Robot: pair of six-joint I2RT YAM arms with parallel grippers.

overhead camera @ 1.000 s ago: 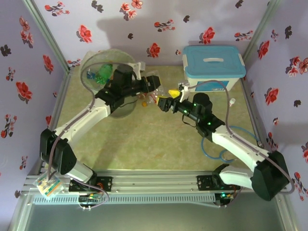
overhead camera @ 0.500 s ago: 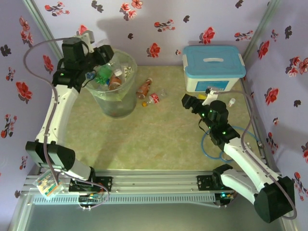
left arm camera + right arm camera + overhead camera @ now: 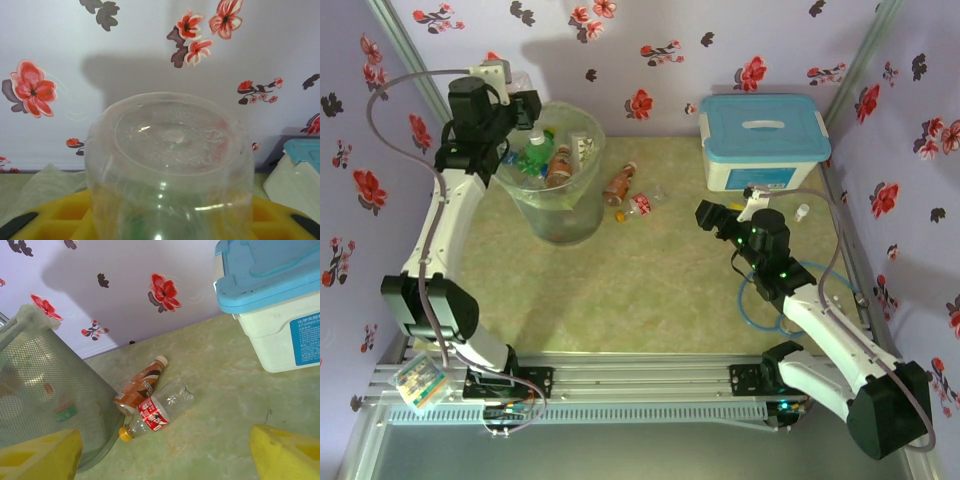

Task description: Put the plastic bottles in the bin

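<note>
Up by the far left corner of the table [image 3: 650,290] stands the bin [image 3: 560,215], and the left gripper [image 3: 523,106] hangs over its left rim, clenched on a clear bottle [image 3: 170,165] whose round base points at the flowered wall. Several bottles lie inside the bin, a green one [image 3: 533,156] and a brown one [image 3: 560,165] among them. Just right of the bin, near the far edge, a brown bottle [image 3: 141,386] and a red-labelled bottle [image 3: 156,412] lie on the table against each other. The right gripper [image 3: 706,212] hovers near the table's right side with its yellow fingers [image 3: 40,455] spread wide and nothing between them, facing those two bottles. A white box [image 3: 765,150] with a blue lid sits in the far right corner.
</note>
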